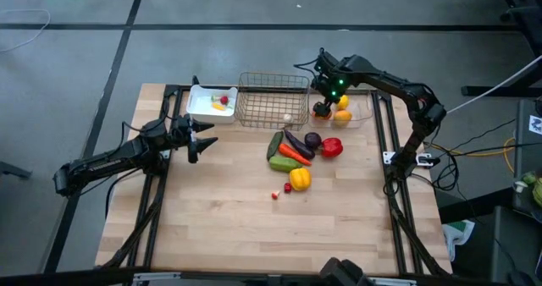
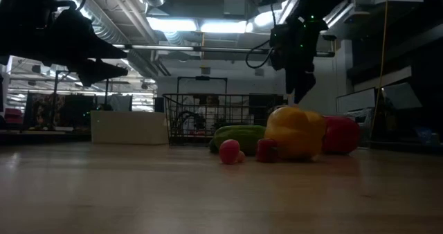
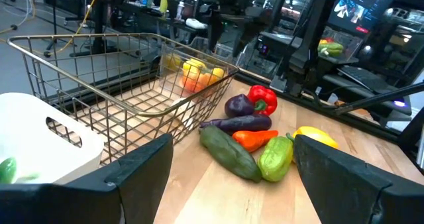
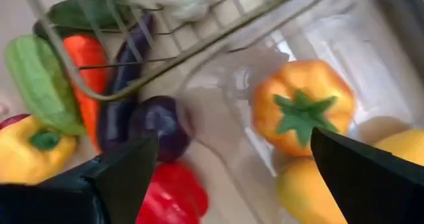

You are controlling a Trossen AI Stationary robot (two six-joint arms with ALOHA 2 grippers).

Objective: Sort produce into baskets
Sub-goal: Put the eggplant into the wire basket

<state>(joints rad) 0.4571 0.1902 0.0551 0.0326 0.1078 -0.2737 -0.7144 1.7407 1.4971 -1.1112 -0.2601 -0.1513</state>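
The produce lies in a heap at mid-table: a green cucumber [image 1: 275, 145], a carrot [image 1: 293, 154], a dark eggplant [image 1: 296, 141], a purple onion [image 1: 312, 140], a red pepper [image 1: 331, 147], a yellow pepper [image 1: 299, 179] and tiny red pieces [image 1: 287, 187]. At the far edge stand the white tray [image 1: 200, 108], the wire-mesh basket [image 1: 273, 100] and the clear bin [image 1: 362, 110]. The bin holds an orange pepper [image 4: 301, 114] and a lemon [image 4: 311, 184]. My right gripper [image 1: 324, 96] hangs open and empty over the bin. My left gripper [image 1: 206, 141] is open and empty near the tray.
The white tray holds small red and yellow pieces [image 1: 222, 102]. A pale piece [image 1: 286, 117] lies in the wire basket. Dark rails [image 1: 392, 151] run along the table's left and right sides. Bare wood [image 1: 254, 227] fills the near half of the table.
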